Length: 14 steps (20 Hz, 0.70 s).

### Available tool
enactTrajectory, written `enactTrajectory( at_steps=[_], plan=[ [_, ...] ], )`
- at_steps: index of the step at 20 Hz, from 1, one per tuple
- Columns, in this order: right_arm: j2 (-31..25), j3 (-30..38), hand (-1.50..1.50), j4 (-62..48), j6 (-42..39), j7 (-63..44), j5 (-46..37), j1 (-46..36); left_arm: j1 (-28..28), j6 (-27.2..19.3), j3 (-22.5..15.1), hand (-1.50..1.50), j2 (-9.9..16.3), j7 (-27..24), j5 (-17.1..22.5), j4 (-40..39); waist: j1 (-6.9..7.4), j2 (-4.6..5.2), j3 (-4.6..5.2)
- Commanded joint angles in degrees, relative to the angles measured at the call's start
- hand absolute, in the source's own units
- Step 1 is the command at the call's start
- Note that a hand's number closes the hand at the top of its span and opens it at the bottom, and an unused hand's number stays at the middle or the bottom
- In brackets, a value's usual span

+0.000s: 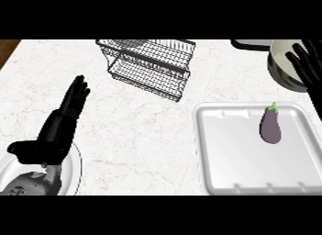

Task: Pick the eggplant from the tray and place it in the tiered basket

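A single head view looks steeply down on the counter [143, 128], taking in the basket [150, 66] at the far side, the tray [221, 151] near right, and both hands at the sides.

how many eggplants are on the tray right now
1. The eggplant lies in the upper right part of the white tray, stem pointing away from the robot, untouched by either hand. None seem hidden.
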State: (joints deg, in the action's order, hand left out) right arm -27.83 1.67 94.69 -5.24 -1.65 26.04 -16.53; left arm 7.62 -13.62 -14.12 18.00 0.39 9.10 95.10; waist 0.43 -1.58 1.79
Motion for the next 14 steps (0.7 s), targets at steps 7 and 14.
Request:
enactTrajectory(
  at_steps=[7,14],
  plan=[
    [-5.5,-5.4,-1.50,-27.1,13.1,-24.6,-12.2,5.3,-0.4,5.0,-4.0,0.00,-0.8,-0.4,0.9,-3.7,4.06,6.71,-0.75],
    [5.3,-3.6,-1.50,-47.7,28.9,-29.3,-15.0,-15.2,0.8,8.9,-4.0,0.00,-1.9,-1.5,2.5,-11.0,3.29,2.92,-1.83]
  ],
)
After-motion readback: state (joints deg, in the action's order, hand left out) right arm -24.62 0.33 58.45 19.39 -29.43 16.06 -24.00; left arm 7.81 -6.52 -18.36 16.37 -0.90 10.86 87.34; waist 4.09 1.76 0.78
